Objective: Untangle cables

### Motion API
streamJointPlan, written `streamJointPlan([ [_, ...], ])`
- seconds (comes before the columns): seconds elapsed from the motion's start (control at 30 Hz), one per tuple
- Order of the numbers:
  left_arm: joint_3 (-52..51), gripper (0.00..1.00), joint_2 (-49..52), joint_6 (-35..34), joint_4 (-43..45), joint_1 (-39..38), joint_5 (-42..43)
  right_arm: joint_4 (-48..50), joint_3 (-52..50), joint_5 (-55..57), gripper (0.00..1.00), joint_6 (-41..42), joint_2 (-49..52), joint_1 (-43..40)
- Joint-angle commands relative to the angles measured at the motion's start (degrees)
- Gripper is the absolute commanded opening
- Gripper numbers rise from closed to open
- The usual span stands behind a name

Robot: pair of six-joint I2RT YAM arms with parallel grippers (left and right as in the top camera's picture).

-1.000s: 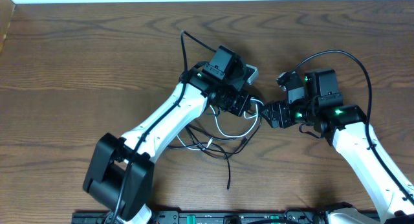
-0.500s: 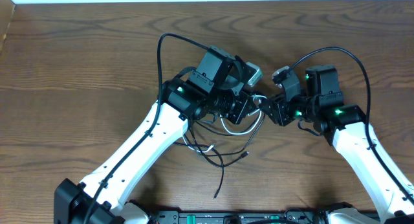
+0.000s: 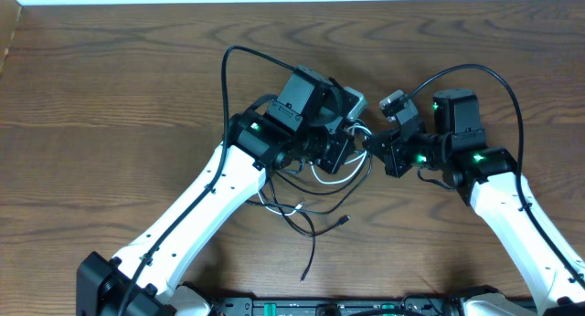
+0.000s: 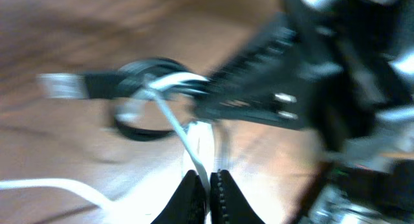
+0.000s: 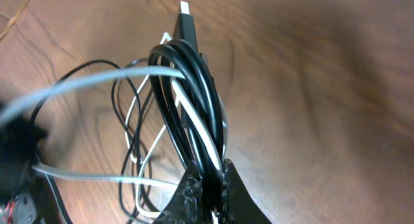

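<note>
The right gripper (image 3: 373,148) has closed and edged up against the left gripper (image 3: 349,142). Overhead, the white cable (image 3: 340,176) and black cable (image 3: 309,226) trail onto the table (image 3: 110,79) below them. In the left wrist view, the fingers pinch the white cable. In the right wrist view, the fingers clamp the black cable's coil.

The cables (image 3: 315,182) lie on the table (image 3: 110,79) near its middle. The left gripper (image 3: 351,142) and the right gripper (image 3: 373,149) meet at the tangle's 1 o'clock edge, the left at 9 o'clock of the right, each with strands between its fingers. Loose ends trail toward 6 o'clock, and one plug (image 3: 345,220) lies at the tangle's 5 o'clock.
</note>
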Motion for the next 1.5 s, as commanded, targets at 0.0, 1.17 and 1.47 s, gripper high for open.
streamJointPlan([
  [0.0, 0.4, 0.24, 0.0, 0.0, 0.5, 0.1, -15.8, -1.8, 0.1, -5.3, 0.01, -0.3, 0.0, -0.4],
  [1.17, 0.4, 0.57, 0.1, 2.2, -1.9, 0.1, 2.4, 1.2, 0.1, -26.7, 0.01, -1.2, 0.0, -0.5],
  [1.47, 0.4, 0.3, 0.1, 2.3, -2.4, 0.1, 2.6, 6.2, 0.1, -31.1, 0.01, 3.3, 0.0, -0.5],
])
